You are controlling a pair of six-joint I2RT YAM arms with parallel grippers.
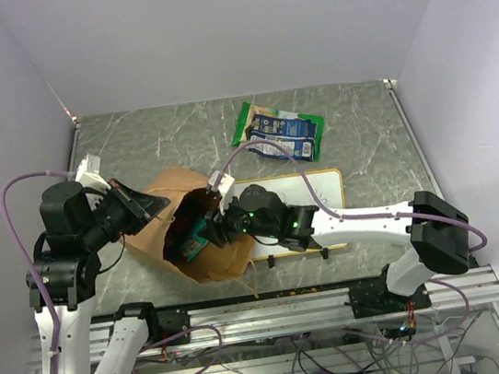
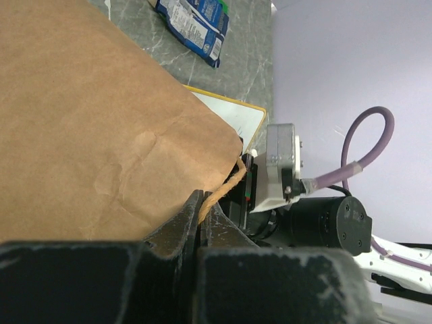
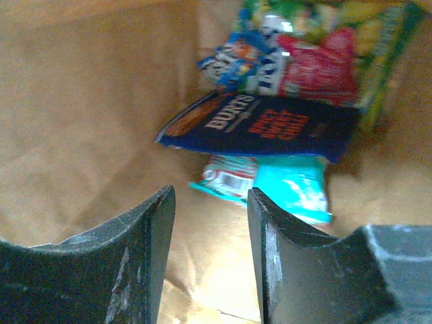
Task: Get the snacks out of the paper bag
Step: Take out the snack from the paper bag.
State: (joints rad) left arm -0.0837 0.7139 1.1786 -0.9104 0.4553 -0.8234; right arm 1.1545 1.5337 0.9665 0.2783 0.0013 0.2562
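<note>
My left gripper point(image 2: 201, 206) clenches the creased kraft paper bag point(image 2: 101, 121) by its twisted string handle point(image 2: 227, 185), near the marbled worktop point(image 1: 168, 133)'s near edge. My right gripper point(image 3: 209, 216) is spread and empty inside, facing glossy flat snacks point(image 3: 263, 125).

Matt brown paper on the bag point(image 2: 101, 135), creased all over; its handle point(image 2: 226, 187) is rough twisted string. Inside, the snacks point(image 3: 270, 125) gleam, glossy film. The table point(image 1: 159, 139) shows smooth grey marbling, possibly laminate. Black fingers point(image 3: 128, 270): scuffed matt plastic.
</note>
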